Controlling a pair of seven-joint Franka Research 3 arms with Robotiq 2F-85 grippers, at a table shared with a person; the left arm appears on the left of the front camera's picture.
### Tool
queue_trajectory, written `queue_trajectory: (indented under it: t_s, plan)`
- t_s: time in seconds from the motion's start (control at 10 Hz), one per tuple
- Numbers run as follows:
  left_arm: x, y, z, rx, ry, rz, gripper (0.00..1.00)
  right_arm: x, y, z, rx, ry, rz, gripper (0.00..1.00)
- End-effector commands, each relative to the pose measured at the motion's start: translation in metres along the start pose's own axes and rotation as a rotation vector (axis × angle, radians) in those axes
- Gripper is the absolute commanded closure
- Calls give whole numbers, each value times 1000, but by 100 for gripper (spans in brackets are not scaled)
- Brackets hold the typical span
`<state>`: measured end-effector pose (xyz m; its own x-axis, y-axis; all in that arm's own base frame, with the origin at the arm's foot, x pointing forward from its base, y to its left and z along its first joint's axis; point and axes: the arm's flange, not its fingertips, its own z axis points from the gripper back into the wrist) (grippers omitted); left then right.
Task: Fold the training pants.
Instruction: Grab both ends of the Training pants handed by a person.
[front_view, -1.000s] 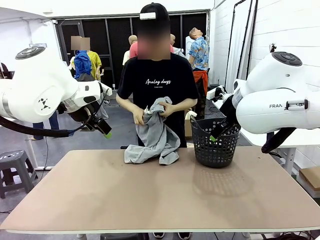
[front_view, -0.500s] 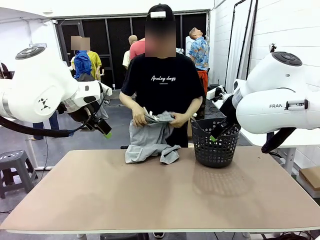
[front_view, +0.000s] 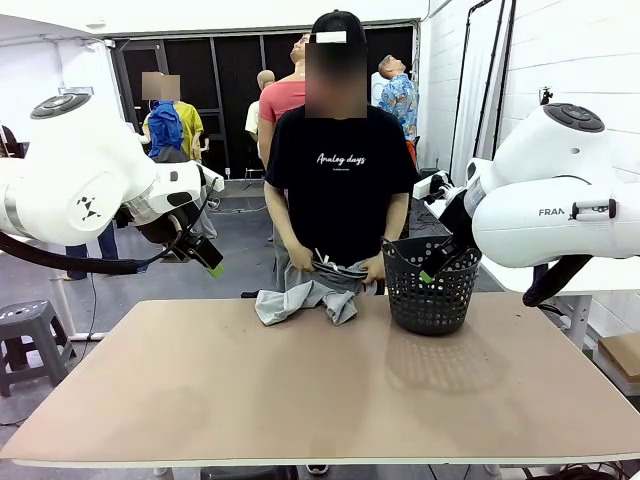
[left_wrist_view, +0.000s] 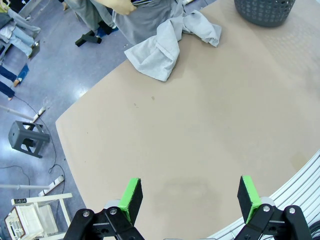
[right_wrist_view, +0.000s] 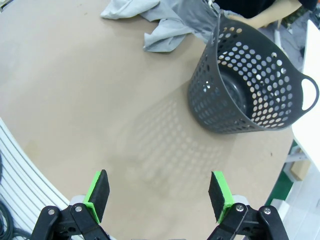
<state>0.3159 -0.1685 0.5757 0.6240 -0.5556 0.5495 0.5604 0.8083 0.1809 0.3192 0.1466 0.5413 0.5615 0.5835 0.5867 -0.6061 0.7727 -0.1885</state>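
The light grey soft fabric training pants lie bunched at the far edge of the flat brown table, near its middle. A person's hands hold the waistband there. Just beside the pants, toward the far right corner, a black round perforated plastic basket stands upright. The near half and the left side of the table are free. The left gripper hangs above the left part, jaws fully apart, holding nothing. The right gripper hangs before the basket, equally wide and empty.
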Motion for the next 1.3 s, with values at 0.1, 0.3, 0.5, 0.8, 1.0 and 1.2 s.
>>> queue_trajectory:
  t_s: [0.1, 0.3, 0.5, 0.8, 1.0, 1.2]
  plan:
    - [0, 1, 0, 1, -4, -11, 0, 0, 0, -2, -3, -9, -5, 0]
    - [0, 1, 0, 1, -4, -11, 0, 0, 0, -2, -3, -9, -5, 0]
    - [0, 1, 0, 1, -4, -11, 0, 0, 0, -2, -3, -9, -5, 0]
    - [0, 1, 0, 1, -4, -11, 0, 0, 0, -2, -3, -9, -5, 0]
    - [0, 1, 0, 1, -4, -11, 0, 0, 0, -2, -3, -9, -5, 0]
    - [0, 1, 0, 1, -4, -11, 0, 0, 0, -2, -3, -9, -5, 0]
